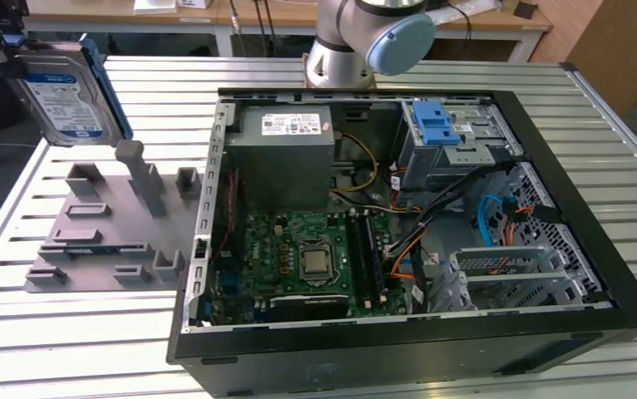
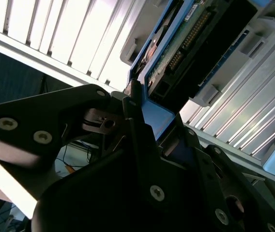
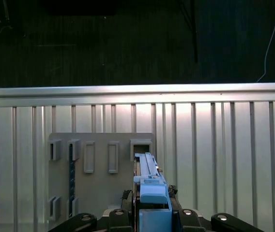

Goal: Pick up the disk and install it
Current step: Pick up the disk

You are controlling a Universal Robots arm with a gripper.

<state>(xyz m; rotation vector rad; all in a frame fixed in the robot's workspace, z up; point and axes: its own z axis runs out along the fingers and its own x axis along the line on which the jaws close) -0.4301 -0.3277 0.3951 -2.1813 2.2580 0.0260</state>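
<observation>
1. The tool [image 1: 6, 41] is closed narrow on the upper end of the disk [image 1: 69, 93]. In the exterior view the pair sit at about ten o'clock, lifted clear of the counter [image 1: 75, 332].
2. The disk hangs nearly upright with a slight tilt. Its white-and-blue label faces the camera and blue rails run along its edges.
3. A grey plate [image 1: 96, 249] with slots and posts lies flat on the counter toward eight o'clock. The disk is above its far end and apart from it.
4. The open case [image 1: 407, 349] spreads from centre to four o'clock. The disk is outside it, off its ten o'clock corner.
5. Inside the case, the power supply [image 1: 285, 162] sits near twelve o'clock, the cage [image 1: 451, 145] with its blue latch at one o'clock, and the motherboard [image 1: 296, 258] toward six.
6. The arm's base [image 1: 358, 37] stands at twelve o'clock, beyond the case.
7. In the first wrist view the disk [image 3: 149, 179] shows edge-on between the jaws, over the plate [image 3: 99, 193].
8. In the second wrist view the jaws press the blue rail, and the disk's circuit-board side [image 2: 200, 38] is in sight.
</observation>
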